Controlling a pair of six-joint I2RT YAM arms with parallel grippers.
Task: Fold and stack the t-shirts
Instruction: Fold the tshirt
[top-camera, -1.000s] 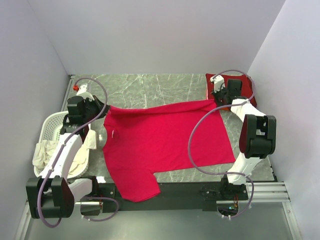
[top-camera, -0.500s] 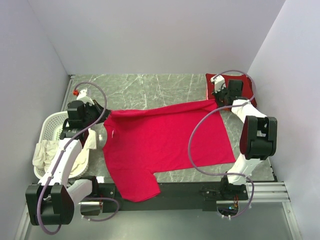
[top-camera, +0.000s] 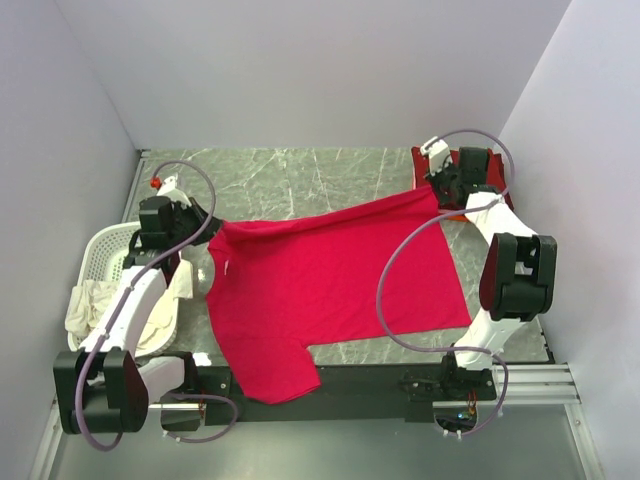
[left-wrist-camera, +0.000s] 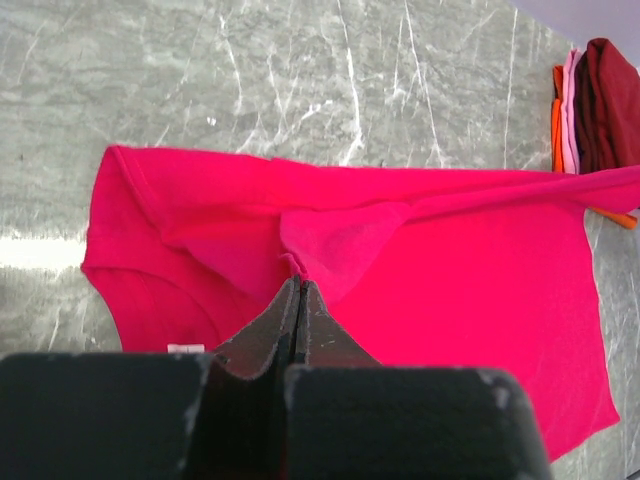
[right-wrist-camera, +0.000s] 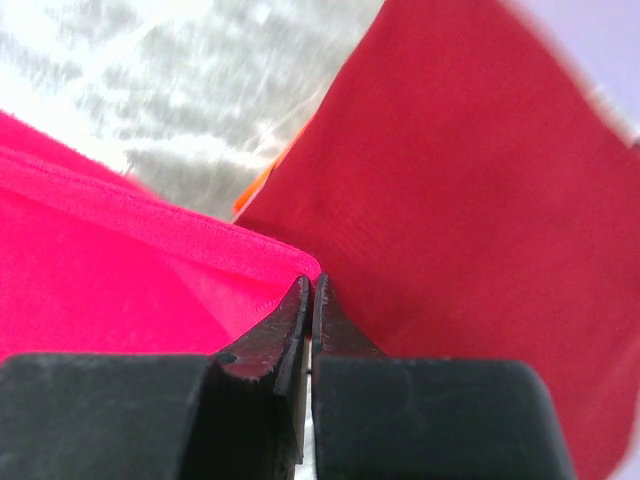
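A large crimson t-shirt (top-camera: 330, 290) lies spread across the marble table, its far edge lifted and stretched between both grippers. My left gripper (top-camera: 214, 228) is shut on the shirt's far left corner; in the left wrist view its tips (left-wrist-camera: 298, 285) pinch a bunched fold of the crimson shirt (left-wrist-camera: 450, 270). My right gripper (top-camera: 432, 190) is shut on the far right corner, and in the right wrist view its tips (right-wrist-camera: 310, 285) grip the hem of the crimson shirt (right-wrist-camera: 120, 270). Just beyond them lies a folded dark maroon shirt (right-wrist-camera: 470, 190).
A folded stack, maroon on top (top-camera: 480, 165) with orange edges (left-wrist-camera: 556, 110), sits at the back right corner. A white slotted laundry basket (top-camera: 98, 250) at the left holds a cream shirt (top-camera: 92, 305). Bare marble (top-camera: 300, 175) lies behind the shirt. Walls close three sides.
The right gripper has risen a little, carrying its corner of the crimson shirt. The far edge is pulled straighter. The left gripper has shifted only slightly.
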